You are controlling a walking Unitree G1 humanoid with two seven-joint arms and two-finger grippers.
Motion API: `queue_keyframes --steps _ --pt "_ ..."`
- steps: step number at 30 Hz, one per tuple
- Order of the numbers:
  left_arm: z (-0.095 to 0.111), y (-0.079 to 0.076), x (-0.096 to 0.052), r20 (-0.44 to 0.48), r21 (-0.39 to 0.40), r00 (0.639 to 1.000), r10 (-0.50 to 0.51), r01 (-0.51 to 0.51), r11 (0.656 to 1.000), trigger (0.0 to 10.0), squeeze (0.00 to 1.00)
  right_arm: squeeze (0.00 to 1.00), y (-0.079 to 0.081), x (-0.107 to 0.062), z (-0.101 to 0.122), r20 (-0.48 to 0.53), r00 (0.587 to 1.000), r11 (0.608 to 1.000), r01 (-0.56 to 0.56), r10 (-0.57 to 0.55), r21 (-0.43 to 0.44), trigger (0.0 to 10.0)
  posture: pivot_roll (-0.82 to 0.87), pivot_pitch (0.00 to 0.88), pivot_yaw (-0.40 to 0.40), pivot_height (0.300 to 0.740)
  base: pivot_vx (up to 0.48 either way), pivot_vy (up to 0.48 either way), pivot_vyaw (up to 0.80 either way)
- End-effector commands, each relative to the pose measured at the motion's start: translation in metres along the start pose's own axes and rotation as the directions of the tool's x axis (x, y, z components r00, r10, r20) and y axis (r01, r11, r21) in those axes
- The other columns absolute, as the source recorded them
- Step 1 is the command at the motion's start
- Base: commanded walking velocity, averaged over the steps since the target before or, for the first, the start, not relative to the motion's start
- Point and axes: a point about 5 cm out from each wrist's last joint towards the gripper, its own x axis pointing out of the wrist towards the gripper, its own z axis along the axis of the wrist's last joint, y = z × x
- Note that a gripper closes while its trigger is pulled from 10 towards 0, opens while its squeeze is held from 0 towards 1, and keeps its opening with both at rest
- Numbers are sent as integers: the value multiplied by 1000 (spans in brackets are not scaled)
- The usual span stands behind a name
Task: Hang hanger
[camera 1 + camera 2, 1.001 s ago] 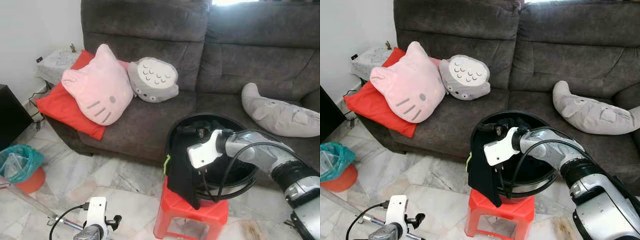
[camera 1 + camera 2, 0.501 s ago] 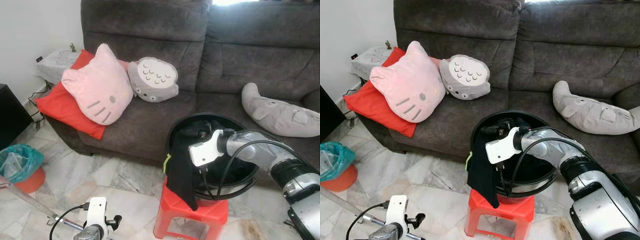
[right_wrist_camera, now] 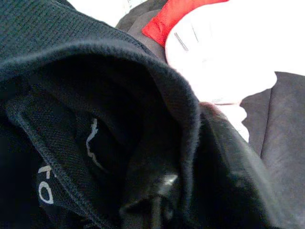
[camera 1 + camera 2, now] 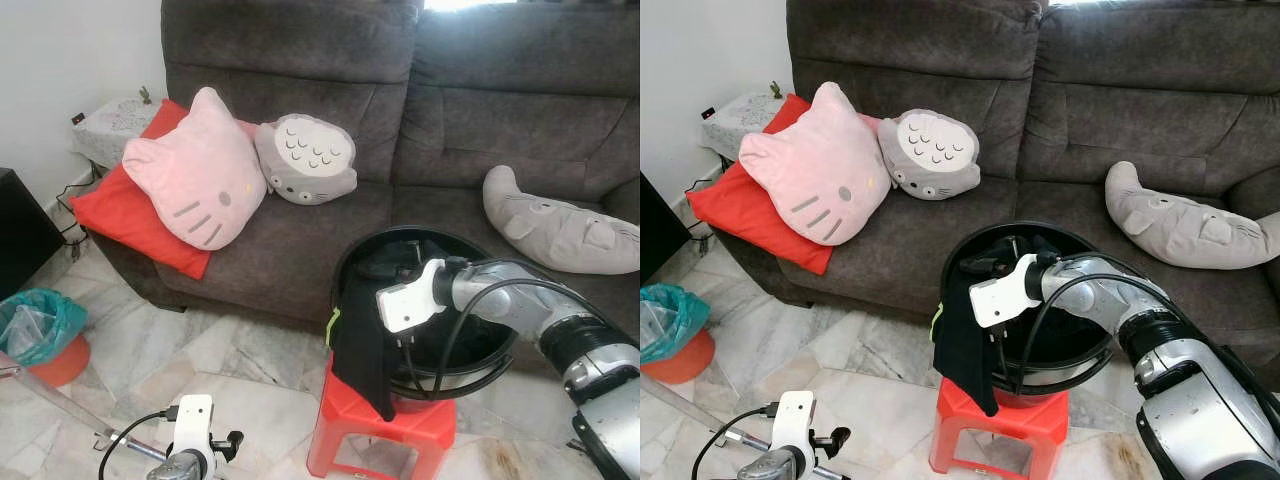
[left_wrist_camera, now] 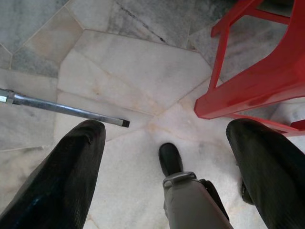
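A black garment [image 4: 362, 345] hangs over the near rim of a round black basket [image 4: 480, 352], which stands on a red plastic stool [image 4: 372, 424] in front of the sofa. My right gripper [image 4: 388, 268] reaches into the basket at that rim and is shut on the garment. In the right wrist view the garment's collar [image 3: 119, 76] lies folded against one black finger [image 3: 238, 186]. No hanger can be made out among the cloth. My left gripper [image 5: 169, 129] hangs low over the marble floor, open, with nothing between its fingers.
A grey sofa [image 4: 300, 230] runs behind the stool, carrying a pink cat cushion [image 4: 195, 175], a red cushion [image 4: 125, 215], a grey round plush [image 4: 305, 158] and a grey long plush [image 4: 560, 228]. A metal rod [image 5: 62, 109] lies on the floor. An orange bin with a teal bag [image 4: 38, 335] stands far left.
My right arm has stayed still at the basket rim and the garment's hanging edge has moved a little. The left arm has stayed still.
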Motion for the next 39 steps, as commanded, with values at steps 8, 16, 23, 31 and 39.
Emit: queue_keyframes --steps 8,16,23,31,39 --pt "-7 2 -1 -26 -6 1000 10 -10 1000 10000 0 0 -7 0 1 8 1000 1000 20 -20 13 0 -166 0 38 740 0 0 0" --pt "-7 2 -1 -25 -6 1000 8 -9 1000 10000 0 0 -14 -1 -2 -16 999 997 52 -51 57 0 -164 0 37 740 0 0 0" --pt "-8 0 -1 -27 -1 1000 4 -4 1000 10000 0 0 -45 -4 -1 -29 962 939 271 -271 214 0 -163 0 34 740 0 0 0" --pt "-11 0 -2 -37 2 999 3 -3 1000 10000 0 0 -63 -5 20 33 866 752 413 -499 514 0 -166 0 37 740 0 0 0" --pt "-12 1 -3 -42 7 999 2 -2 1000 10000 0 0 -77 -17 23 7 803 630 463 -596 623 0 -170 0 42 740 0 0 0"
